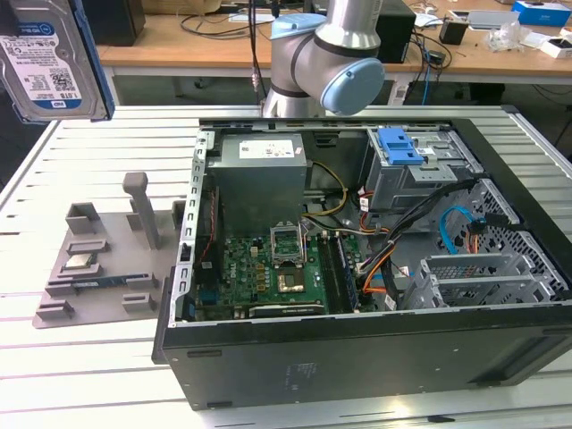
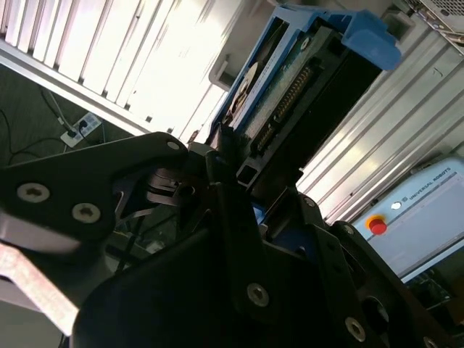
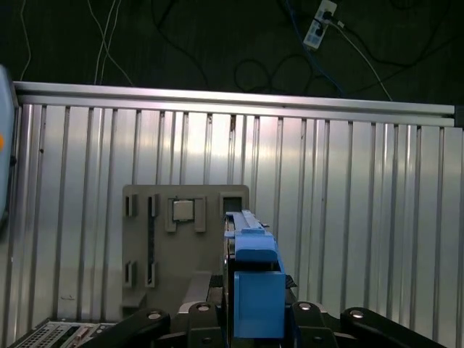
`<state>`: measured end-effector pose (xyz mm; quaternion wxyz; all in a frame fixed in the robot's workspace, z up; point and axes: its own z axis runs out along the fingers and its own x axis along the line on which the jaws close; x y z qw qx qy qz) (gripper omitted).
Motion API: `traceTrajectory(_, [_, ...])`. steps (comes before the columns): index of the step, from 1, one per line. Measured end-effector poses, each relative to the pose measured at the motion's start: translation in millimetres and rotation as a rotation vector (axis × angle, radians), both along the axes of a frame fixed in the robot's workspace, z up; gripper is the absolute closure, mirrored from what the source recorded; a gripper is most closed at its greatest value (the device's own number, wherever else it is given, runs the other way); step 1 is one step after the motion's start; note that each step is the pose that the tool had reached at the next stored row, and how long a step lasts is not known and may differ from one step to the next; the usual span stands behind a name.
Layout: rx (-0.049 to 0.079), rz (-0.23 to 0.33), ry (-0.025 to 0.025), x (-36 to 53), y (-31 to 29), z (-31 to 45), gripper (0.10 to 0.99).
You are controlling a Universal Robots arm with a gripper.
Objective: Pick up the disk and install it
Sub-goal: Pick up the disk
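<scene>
Exterior view: the disk [image 1: 54, 58] hangs high over the surface [image 1: 89, 357], well apart from the open computer case [image 1: 357, 357], with the fingers [image 2: 232, 217] clamped on its edge in the second wrist view, likely for carrying.

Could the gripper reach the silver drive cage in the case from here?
Probably yes: the case is open and the cage lies uncovered, though cables run close by. The gripper grips the disk above the table.
</scene>
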<state>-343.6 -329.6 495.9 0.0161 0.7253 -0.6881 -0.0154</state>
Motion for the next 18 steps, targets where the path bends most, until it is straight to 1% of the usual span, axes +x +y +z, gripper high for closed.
traceTrajectory(8, [0.0, 0.0, 0.0, 24.8, 0.0, 0.0, 0.718])
traceTrajectory(9, [0.0, 0.0, 0.0, 29.5, 0.0, 0.0, 0.718])
traceTrajectory(13, [0.0, 0.0, 0.0, 39.7, 0.0, 0.0, 0.718])
traceTrajectory(14, [0.0, 0.0, -0.0001, 44.1, 0.0, -0.1, 0.718])
traceTrajectory(18, [0.0, 0.0, 0.0, 55.9, 0.0, 0.0, 0.718])
